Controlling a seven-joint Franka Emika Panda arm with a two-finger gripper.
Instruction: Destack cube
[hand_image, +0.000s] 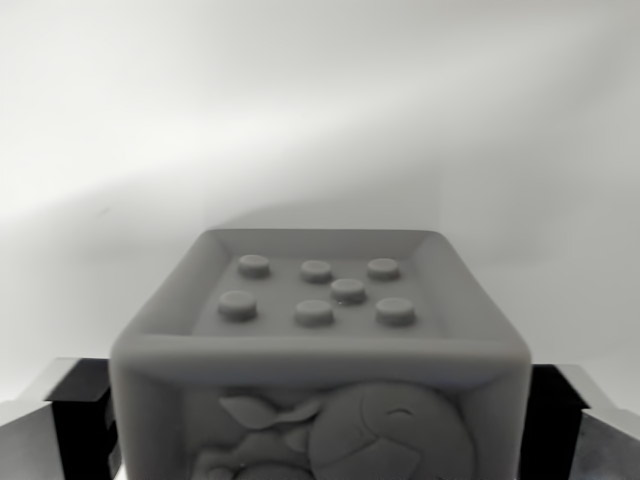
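Observation:
A grey soft cube (320, 300) fills the lower middle of the wrist view. Its top face has a raised rim and several round studs, and its near face carries an embossed cartoon figure. My gripper (320, 435) straddles it. The left finger (80, 405) lies flush against the cube's left side and the right finger (558, 405) against its right side, with no gap showing on either side. Whatever is under the cube is hidden below the frame, so no second cube is in view.
A plain white surface (320, 120) stretches behind and around the cube, with a soft shadow just beyond the cube's far edge. Nothing else shows.

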